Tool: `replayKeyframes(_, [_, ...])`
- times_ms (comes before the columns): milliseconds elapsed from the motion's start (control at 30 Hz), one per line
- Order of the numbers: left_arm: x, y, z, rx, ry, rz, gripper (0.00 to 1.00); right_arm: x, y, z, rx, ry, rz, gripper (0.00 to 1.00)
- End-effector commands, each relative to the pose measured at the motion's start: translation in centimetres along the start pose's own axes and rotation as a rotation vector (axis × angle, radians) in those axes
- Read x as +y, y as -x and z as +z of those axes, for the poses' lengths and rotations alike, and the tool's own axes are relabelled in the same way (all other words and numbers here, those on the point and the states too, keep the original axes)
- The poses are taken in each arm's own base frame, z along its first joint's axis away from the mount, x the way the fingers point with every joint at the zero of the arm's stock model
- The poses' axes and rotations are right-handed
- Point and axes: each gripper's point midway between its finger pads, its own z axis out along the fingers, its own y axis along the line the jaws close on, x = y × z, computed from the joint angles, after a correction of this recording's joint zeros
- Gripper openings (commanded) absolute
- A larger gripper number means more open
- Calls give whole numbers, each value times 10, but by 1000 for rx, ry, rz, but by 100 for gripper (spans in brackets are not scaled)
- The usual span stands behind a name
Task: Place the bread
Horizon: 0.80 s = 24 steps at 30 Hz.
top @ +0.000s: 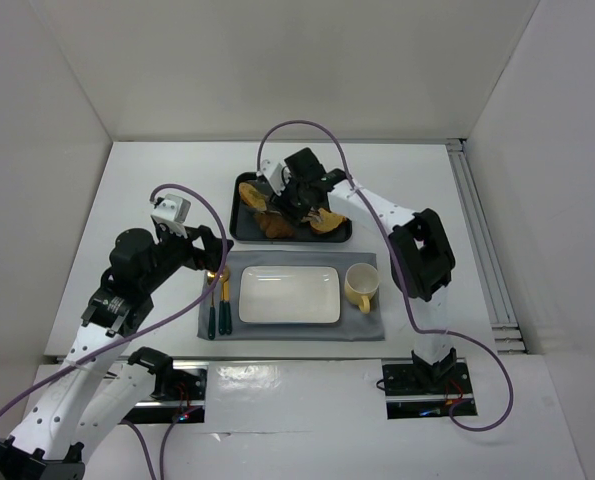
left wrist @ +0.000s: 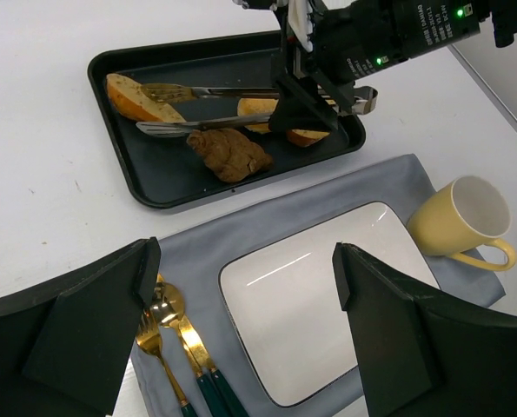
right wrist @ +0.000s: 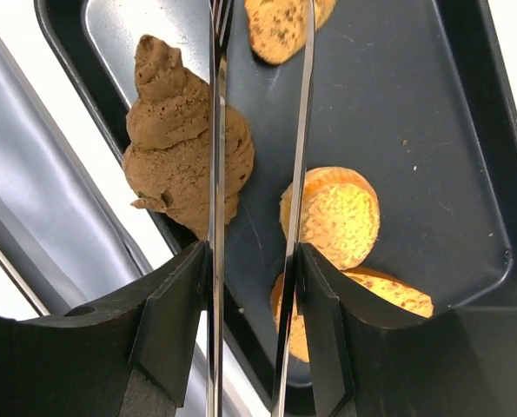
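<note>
Right gripper (right wrist: 254,287) was clamped on the handles of the metal tongs (right wrist: 216,130), which reached along the black tray (left wrist: 154,178). We noted the bread (left wrist: 135,97) lying at the tray's left end, at the tong tips. The tips stood apart; we could not tell contact. Left gripper (left wrist: 248,261) hung to the left of the white plate (left wrist: 301,330), jaws wide apart, holding nothing.

**Two white arms with black joints**

The left arm (top: 97,335) and the right arm (top: 377,210) have white links and black round joints. A purple cable (top: 307,125) runs along each one. The right gripper (left wrist: 303,109) has a black body with white letters (left wrist: 432,22) and small green lights (left wrist: 379,61). The left gripper (left wrist: 245,269) has black, wedge-shaped fingers (left wrist: 93,339).
</note>
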Motion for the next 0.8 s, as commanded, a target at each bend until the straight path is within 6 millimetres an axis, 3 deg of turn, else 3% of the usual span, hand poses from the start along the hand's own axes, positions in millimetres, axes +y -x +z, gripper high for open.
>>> replayKeyframes(0, [-6, 21, -3, -74, -26, 31, 100, -2, 31, -15, -81, -60, -5, 53])
replayKeyframes(100, [-7, 23, -5, -82, -28, 33, 100, -4, 26, -11, -62, -75, -2, 48])
replayKeyframes(167, [-7, 23, -5, -82, -28, 33, 100, -1, 30, -11, -73, -72, -1, 34])
replayKeyframes(367, [-7, 23, -5, -82, -28, 33, 100, -1, 35, -20, -95, -82, -4, 16])
replayKeyframes(767, [-5, 24, -5, -84, -19, 32, 100, 6, 75, -88, -258, -68, -60, 15])
